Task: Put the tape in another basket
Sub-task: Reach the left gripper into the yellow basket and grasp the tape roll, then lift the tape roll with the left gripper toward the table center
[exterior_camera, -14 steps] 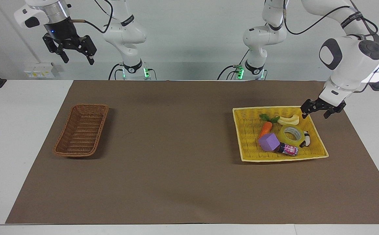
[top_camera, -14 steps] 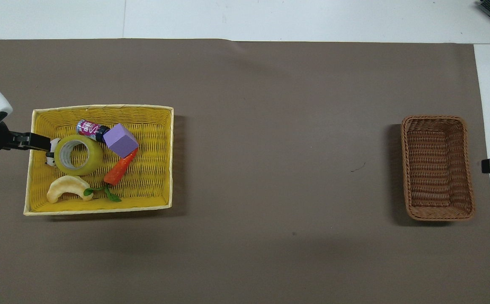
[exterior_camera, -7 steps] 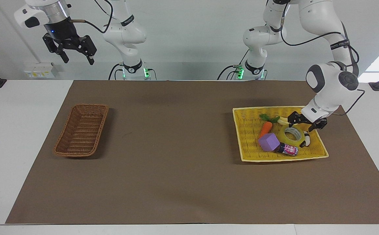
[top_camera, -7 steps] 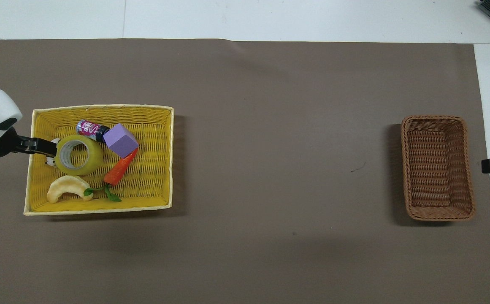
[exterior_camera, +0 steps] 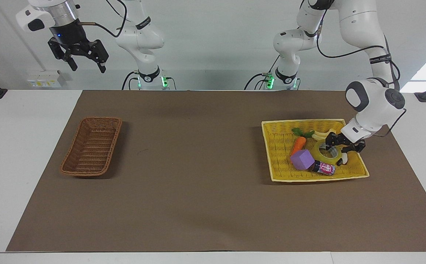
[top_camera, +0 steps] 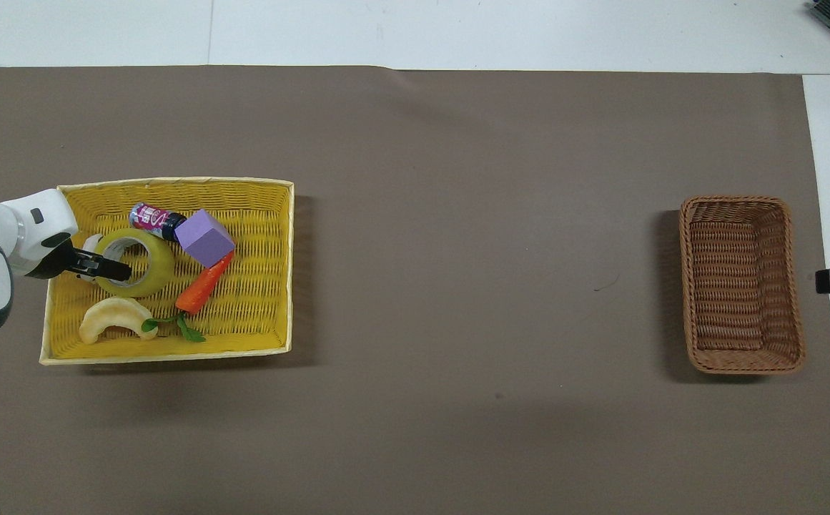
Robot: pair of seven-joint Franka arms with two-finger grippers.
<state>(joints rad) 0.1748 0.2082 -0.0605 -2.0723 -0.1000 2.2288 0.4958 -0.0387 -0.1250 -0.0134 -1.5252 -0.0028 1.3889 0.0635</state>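
Facing view, left to right: right gripper (exterior_camera: 84,58), fingers spread, waits raised at upper left above the brown basket (exterior_camera: 91,146). Right of centre, the yellow tray (exterior_camera: 277,161) holds the tape (exterior_camera: 324,153); the left gripper (exterior_camera: 345,143), fingers spread, straddles its rim.

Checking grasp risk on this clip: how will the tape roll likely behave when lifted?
The tape lies flat, so it probably won't roll. As a rigid hollow ring, it should hold shape in the left gripper. It touches the purple block, which it may nudge.
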